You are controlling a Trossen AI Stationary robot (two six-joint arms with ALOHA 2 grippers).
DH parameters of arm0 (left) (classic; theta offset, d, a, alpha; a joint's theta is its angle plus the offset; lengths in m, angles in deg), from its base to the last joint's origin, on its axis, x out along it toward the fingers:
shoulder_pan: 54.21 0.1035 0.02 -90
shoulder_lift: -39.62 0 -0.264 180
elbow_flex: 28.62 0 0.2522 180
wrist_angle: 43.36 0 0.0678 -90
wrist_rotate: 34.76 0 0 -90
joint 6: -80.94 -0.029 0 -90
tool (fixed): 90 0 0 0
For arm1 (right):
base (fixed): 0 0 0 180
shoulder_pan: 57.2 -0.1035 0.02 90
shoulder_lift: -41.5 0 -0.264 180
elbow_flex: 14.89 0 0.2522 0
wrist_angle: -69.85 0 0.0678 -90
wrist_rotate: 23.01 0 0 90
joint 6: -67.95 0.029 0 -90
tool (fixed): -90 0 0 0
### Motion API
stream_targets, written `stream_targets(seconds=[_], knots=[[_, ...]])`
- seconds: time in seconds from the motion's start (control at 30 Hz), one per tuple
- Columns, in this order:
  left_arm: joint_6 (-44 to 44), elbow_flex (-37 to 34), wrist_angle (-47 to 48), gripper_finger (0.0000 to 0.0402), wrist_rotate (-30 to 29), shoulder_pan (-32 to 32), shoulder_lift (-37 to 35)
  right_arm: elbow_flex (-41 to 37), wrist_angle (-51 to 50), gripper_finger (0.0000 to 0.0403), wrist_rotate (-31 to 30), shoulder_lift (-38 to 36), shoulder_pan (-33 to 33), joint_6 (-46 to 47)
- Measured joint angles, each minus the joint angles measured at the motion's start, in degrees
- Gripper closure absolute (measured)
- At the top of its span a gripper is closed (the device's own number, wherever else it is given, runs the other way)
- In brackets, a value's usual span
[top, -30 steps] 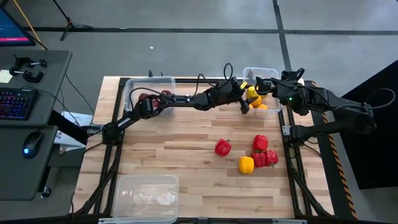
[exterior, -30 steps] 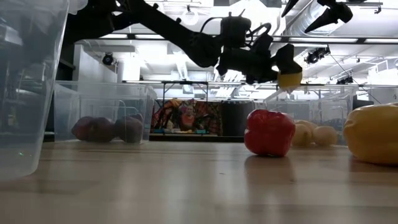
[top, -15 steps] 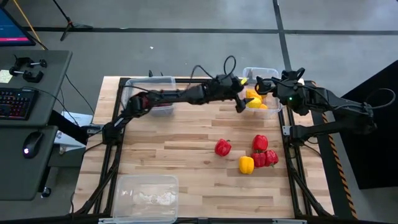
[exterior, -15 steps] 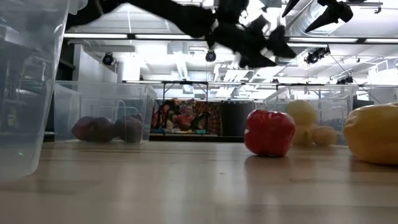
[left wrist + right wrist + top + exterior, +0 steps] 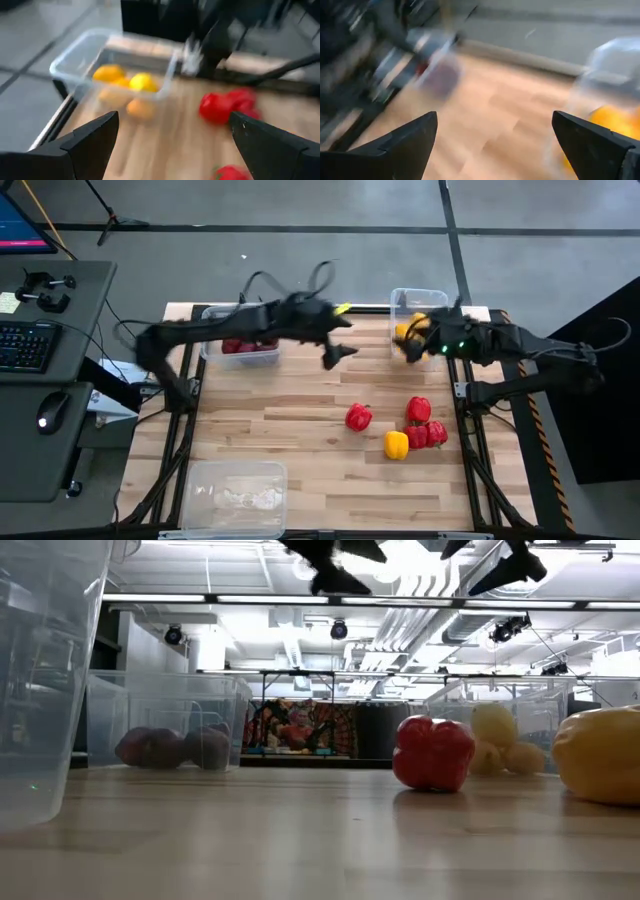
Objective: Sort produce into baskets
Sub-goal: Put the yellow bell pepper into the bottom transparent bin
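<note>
1. Left claw (image 5: 335, 352) hangs wide open and empty above the tabletop (image 5: 290, 430), between the two far baskets, probably free for another pickup.
2. Right claw (image 5: 412, 346) is also spread wide, holding nothing, beside the lemon basket (image 5: 398, 302) at the far right corner.
3. Lemons (image 5: 142, 81) lie inside that basket; maroon fruits (image 5: 165, 747) lie in the far-left basket (image 5: 208, 315), so each tub seems reserved for one kind.
4. Red peppers (image 5: 359, 417) and a yellow pepper (image 5: 396, 444) sit loose on the tabletop, unsorted.
5. Near basket (image 5: 236, 498) holds no produce, likely meant for peppers.
</note>
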Motion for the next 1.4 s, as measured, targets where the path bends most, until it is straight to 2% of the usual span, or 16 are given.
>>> stream_targets(seconds=[0.1, 0.2, 0.3, 0.4, 0.53, 0.7, 0.8, 1.1, 1.4], knots=[[4.56, -15.23, -12.35, 0.0037, -0.04, -2.19, -10.39, -2.80, 1.45, 0.0020, 5.52, 1.53, -4.40, 3.56], [10.10, -27.56, -18.20, 0.0037, -1.10, -4.45, -19.85, -7.16, 3.56, 0.0020, 7.81, 3.69, -10.88, 11.65], [14.97, -35.48, -18.49, 0.0037, -2.91, -6.38, -28.47, -11.19, 4.08, 0.0020, 10.91, 6.94, -18.40, 21.64], [19.06, -39.89, -18.48, 0.0037, -5.91, -7.67, -35.57, -12.94, 4.00, 0.0020, 13.04, 10.47, -25.66, 31.80], [19.00, -41.53, -17.75, 0.0037, -10.35, -7.96, -42.50, -12.65, 3.43, 0.0020, 17.67, 15.91, -32.04, 43.86], [14.27, -41.56, -17.31, 0.0037, -12.60, -7.81, -47.07, -9.52, -0.13, 0.0020, 19.73, 23.42, -34.85, 53.95], [10.85, -41.56, -17.25, 0.0037, -11.08, -7.81, -48.07, -7.36, -2.90, 0.0020, 20.79, 28.07, -34.99, 56.67], [12.01, -41.58, -16.32, 0.0037, -9.29, -7.87, -47.93, -0.68, -13.51, 0.0020, 22.02, 40.48, -34.97, 63.39], [12.08, -41.60, -14.79, 0.0037, -8.19, -7.87, -48.91, 0.48, -12.67, 0.0020, 22.77, 48.86, -34.97, 66.35]])
